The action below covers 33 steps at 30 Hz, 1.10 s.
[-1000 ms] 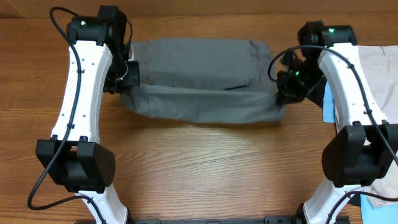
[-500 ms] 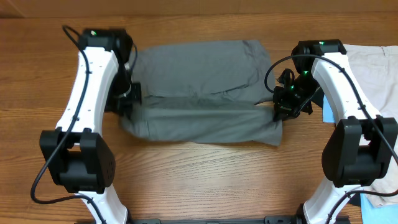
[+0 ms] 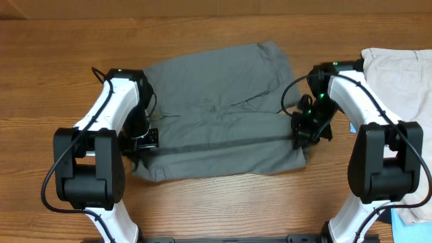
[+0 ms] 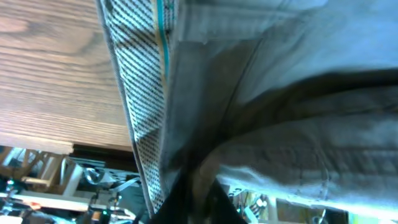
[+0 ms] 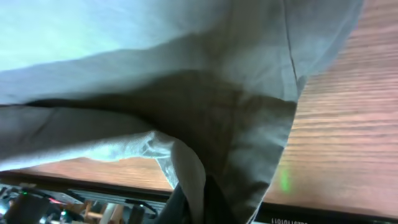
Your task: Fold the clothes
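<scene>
On the brown wooden table (image 3: 40,81), the mid-grey woven shorts (image 3: 216,115) lie doubled, long axis spanning left gripper (image 3: 140,140) to right gripper (image 3: 302,131), one at each fold end. Both jaws are nearly shut, with the cloth between them.

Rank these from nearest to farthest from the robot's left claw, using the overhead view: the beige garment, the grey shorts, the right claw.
1. Grey shorts: nearest, their left edge lies right at the left claw.
2. Right claw: across the shorts, at their right edge.
3. Beige garment: farthest, at the picture's upper right.
</scene>
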Available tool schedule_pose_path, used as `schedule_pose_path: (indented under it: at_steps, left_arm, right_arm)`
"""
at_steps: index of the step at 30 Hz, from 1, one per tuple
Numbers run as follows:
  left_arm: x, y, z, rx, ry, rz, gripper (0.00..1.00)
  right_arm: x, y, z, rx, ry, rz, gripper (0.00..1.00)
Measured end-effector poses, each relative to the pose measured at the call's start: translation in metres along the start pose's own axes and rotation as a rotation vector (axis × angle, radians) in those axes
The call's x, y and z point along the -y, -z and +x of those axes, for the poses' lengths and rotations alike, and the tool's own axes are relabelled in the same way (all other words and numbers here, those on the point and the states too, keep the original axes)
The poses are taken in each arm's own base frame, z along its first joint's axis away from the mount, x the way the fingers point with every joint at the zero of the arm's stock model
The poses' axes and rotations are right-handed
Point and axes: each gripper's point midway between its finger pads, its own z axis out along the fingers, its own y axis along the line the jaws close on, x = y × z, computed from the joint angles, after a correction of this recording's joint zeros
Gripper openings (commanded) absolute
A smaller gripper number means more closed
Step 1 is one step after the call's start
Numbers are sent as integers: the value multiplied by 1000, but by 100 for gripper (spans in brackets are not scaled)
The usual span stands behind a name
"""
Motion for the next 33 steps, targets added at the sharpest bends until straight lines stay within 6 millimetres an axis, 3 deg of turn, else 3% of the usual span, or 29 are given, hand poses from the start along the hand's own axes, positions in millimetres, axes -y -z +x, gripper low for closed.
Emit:
schedule_pose_path:
  at_steps: [4, 6, 9, 13, 17, 19, 21, 22, 23, 24, 25, 29, 33]
  left_arm:
    - [-1, -4, 4, -19, 3, -3, 40]
    - [-1, -5, 4, -22, 4, -3, 41]
    - [-1, -5, 6, -29, 2, -5, 58]
    - [-3, 4, 16, -63, 4, -9, 62]
    - [2, 32, 10, -7, -10, 26, 54]
    - [11, 48, 3, 48, -35, 77, 37]
    - [22, 63, -3, 99, -69, 139, 17]
    - [26, 68, -6, 122, -81, 163, 11]
    - [30, 73, -10, 148, -94, 184, 4]
    - [33, 76, -13, 171, -103, 201, 4]
    - [36, 78, -17, 191, -113, 214, 4]
    - [44, 75, -29, 228, -127, 253, 4]
    - [61, 50, -29, 193, -155, 292, 4]
  right_arm:
    - [5, -7, 3, -16, -11, 21, 34]
    - [7, -7, 3, -14, -11, 29, 37]
    - [8, -5, 5, -23, -13, 35, 40]
    - [3, 22, 4, 0, -15, 31, 48]
    - [-9, 66, -5, 97, 9, 16, 53]
    - [-15, 86, -10, 156, 21, 5, 64]
    - [-19, 99, -16, 207, 34, -3, 67]
    - [-20, 101, -17, 216, 40, -4, 60]
    - [-20, 102, -18, 223, 46, -4, 40]
    - [-20, 102, -20, 231, 51, -3, 14]
    - [-21, 102, -24, 244, 49, -7, 4]
    - [-18, 88, -31, 241, 47, -8, 4]
    - [-12, 57, -34, 199, 39, 0, 4]
